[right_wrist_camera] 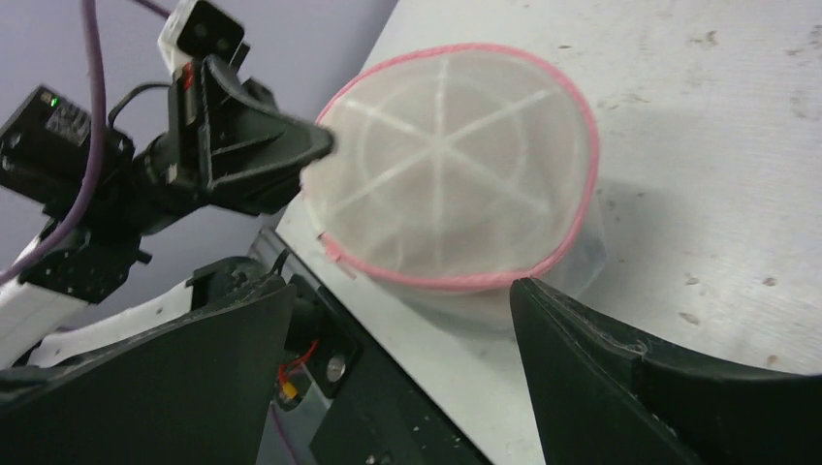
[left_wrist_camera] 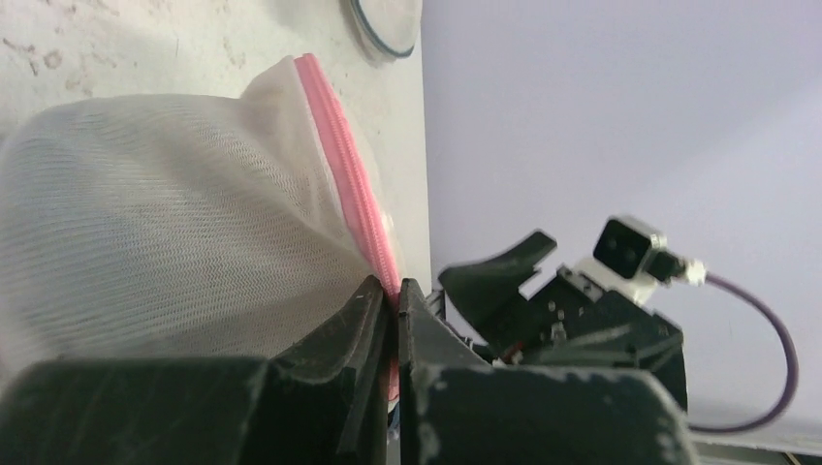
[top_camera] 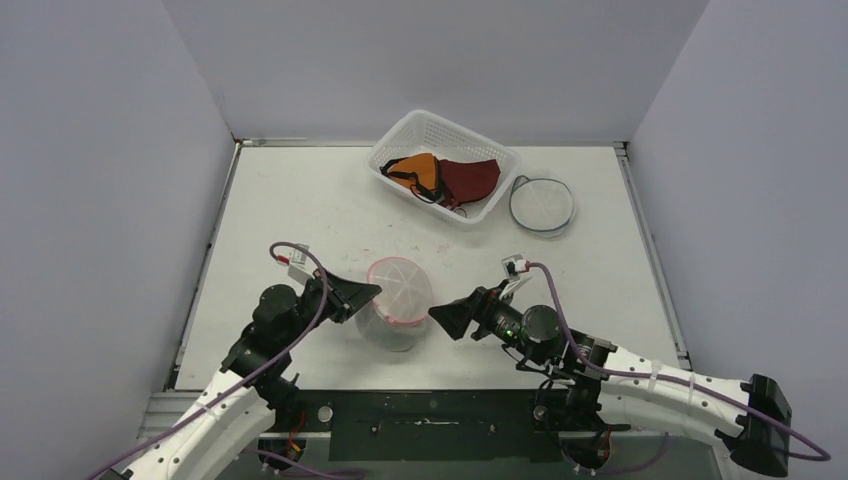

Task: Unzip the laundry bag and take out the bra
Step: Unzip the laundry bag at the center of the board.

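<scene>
The left fingers are clenched on the pink zip of the laundry bag and should hold it steady while the right fingers, spread wide and empty, go for the zip pull, which I cannot clearly see. The bag is held mid-frame above the tabletop, between both sets of fingers and just beside the right ones.
</scene>
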